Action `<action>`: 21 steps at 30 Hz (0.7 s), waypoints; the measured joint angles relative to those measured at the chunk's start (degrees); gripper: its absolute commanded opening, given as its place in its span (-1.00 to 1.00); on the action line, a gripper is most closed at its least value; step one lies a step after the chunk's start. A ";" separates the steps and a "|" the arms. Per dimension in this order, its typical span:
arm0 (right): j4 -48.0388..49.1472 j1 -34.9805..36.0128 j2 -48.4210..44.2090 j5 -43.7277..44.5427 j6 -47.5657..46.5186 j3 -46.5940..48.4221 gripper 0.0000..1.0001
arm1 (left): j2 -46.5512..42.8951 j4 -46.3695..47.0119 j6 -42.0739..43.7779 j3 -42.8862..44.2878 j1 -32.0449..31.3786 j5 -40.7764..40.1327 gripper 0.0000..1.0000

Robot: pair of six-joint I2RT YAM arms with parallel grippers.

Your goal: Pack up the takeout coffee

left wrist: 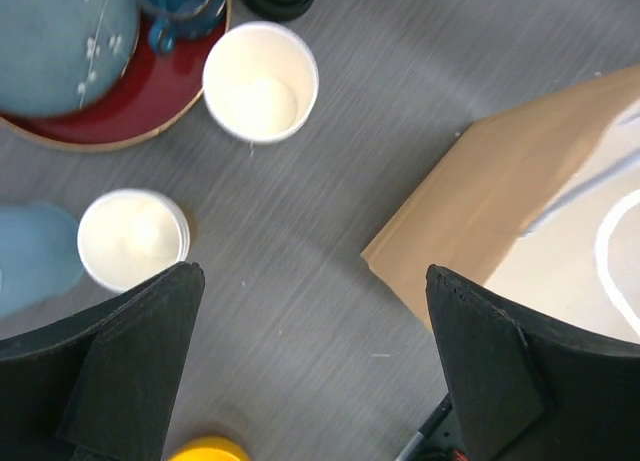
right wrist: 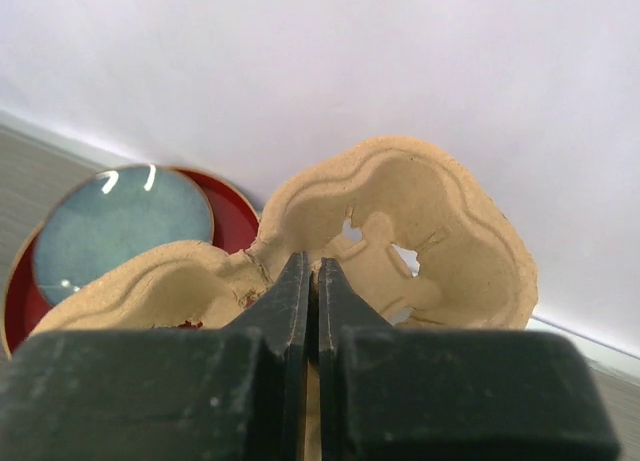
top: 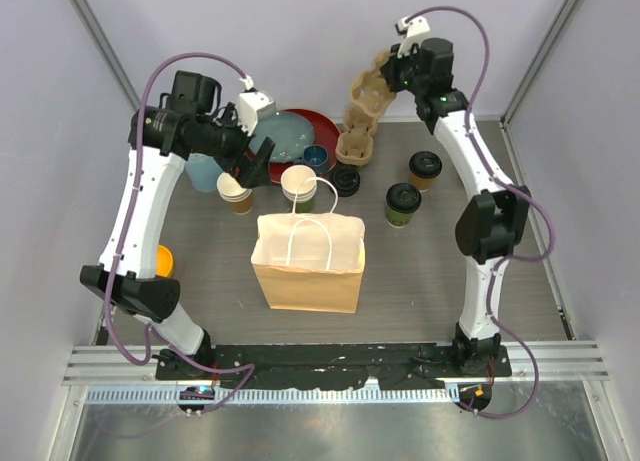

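R gripper [right wrist: 312, 273] pinches cup carrier [right wrist: 470, 241] (clear on wrist and top cams).

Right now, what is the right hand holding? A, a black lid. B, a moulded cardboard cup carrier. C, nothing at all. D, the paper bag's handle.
B: the right hand is shut on the middle ridge of the cup carrier, as the wrist view shows, with the two tan cup wells spreading out to either side of its fingers.
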 measured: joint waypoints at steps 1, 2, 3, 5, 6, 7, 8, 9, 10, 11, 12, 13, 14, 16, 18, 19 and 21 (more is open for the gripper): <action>0.13 0.00 -2.78 0.87 0.42 -1.44 -0.98 | -0.02 -0.09 1.29 0.72 -0.17 1.38 0.98; 0.33 0.00 -5.38 1.68 0.68 -2.73 -0.98 | -0.02 -0.13 2.95 1.33 -0.37 3.02 0.98; 0.39 0.00 -8.11 2.49 0.87 -4.09 -0.98 | -0.02 -0.11 4.70 1.77 -0.63 4.59 0.98; 0.74 0.00 -13.00 3.93 1.18 -6.25 -0.98 | -0.31 -0.07 8.04 1.84 -1.25 7.08 0.98; 0.76 0.02 -15.39 4.61 1.25 -7.17 -0.98 | -0.72 -0.04 9.97 1.25 -1.79 8.04 0.98; 0.74 0.07 -17.86 5.27 1.40 -8.11 -0.98 | -1.33 -0.04 11.78 0.24 -2.34 8.68 0.98; 0.68 0.09 -19.30 5.66 1.46 -8.59 -0.98 | -2.14 0.07 13.38 -1.36 -2.99 9.07 0.98; 0.61 0.15 -20.94 6.16 1.64 -9.14 -0.98 | -3.06 -0.07 14.71 -3.26 -3.78 8.98 0.98; 0.46 0.26 -22.43 6.69 1.75 -9.84 -0.98 | -3.80 -0.35 15.65 -4.94 -4.55 8.76 0.98; 0.20 0.39 -23.93 7.21 1.86 -10.78 -0.98 | -4.24 -0.42 16.46 -6.21 -5.14 8.57 0.98; -0.22 0.57 -25.18 7.65 1.92 -11.56 -0.98 | -4.68 -0.52 17.27 -7.76 -5.77 8.26 0.97; -0.63 0.81 -26.58 8.24 2.05 -12.81 -0.98 | -4.85 -0.70 18.14 -9.05 -6.27 8.09 0.95; -1.42 1.14 -28.02 8.76 2.12 -14.01 -0.99 | -4.87 -0.72 18.84 -10.12 -6.71 7.98 0.89; -2.38 1.84 -30.47 9.92 2.23 -16.24 -0.98 | -4.66 -0.90 20.22 -12.11 -7.15 7.67 0.79; -3.76 2.40 -32.96 11.32 2.29 -18.49 -0.98 | -4.15 -1.01 21.44 -13.31 -7.72 7.61 0.50; -4.33 2.64 -34.12 11.82 2.34 -19.32 -0.98 | -3.82 -0.98 21.86 -13.62 -7.96 7.63 0.31; -5.75 3.04 -36.57 12.81 2.56 -20.92 -0.97 | -3.32 -0.92 22.36 -14.47 -8.66 7.65 -0.35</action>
